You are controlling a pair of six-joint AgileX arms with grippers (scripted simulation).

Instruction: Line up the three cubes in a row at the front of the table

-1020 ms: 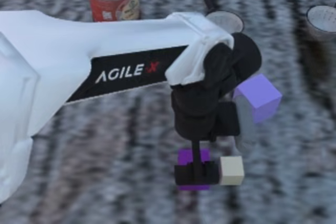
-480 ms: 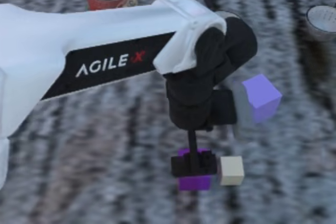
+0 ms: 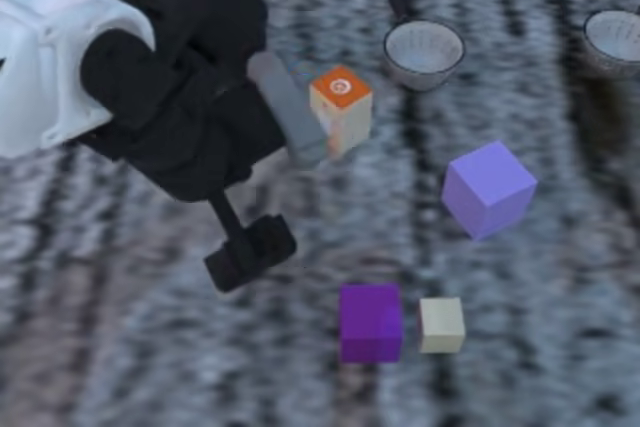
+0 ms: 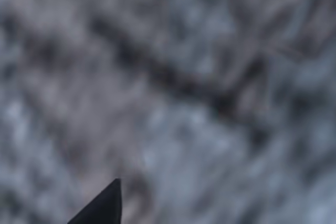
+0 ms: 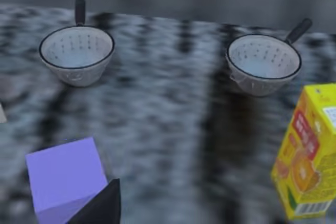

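Left gripper (image 3: 250, 254) withdrawn left | purple cube (image 3: 370, 322) square-on beside cream cube (image 3: 441, 324)

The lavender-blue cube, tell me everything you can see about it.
The lavender-blue cube is the largest of the three cubes, plain and matte with no markings, its top face lighter than its sides. It sits flat on the streaked table, turned at an angle to the table's edges, right of centre. Nothing touches it. It lies farther back than the purple cube and cream cube, and in front of the white colander.
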